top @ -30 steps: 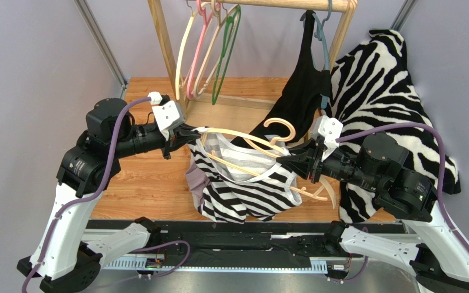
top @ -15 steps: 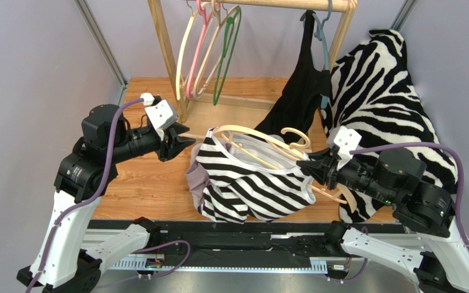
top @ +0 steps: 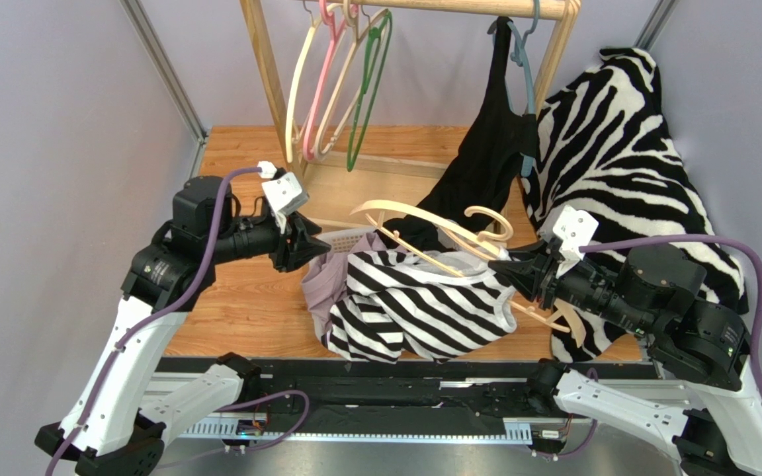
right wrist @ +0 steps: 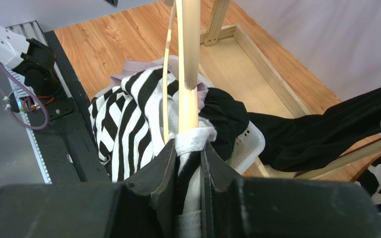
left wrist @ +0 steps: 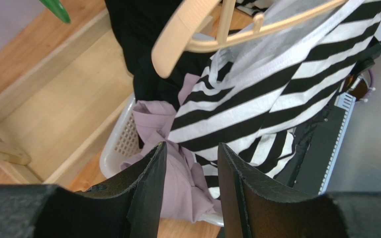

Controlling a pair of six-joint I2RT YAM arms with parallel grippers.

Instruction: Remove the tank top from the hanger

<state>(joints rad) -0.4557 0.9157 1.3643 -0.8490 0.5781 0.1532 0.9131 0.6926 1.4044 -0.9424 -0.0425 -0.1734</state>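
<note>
The left gripper [top: 305,241] has let go of the tank top [top: 425,307]. Its jaws now stand apart and empty just beside the basket [left wrist: 120,144]. The top's left side has slid off the hanger [top: 425,220], leaving that arm bare. The right gripper [right wrist: 187,144] is clamped on the hanger's other arm, with the top's white strap pinched in as well. At the table's [top: 226,297] near edge, the basket holds a lilac garment [left wrist: 152,111] and a black garment [right wrist: 222,116]. The striped top is draped over them.
</note>
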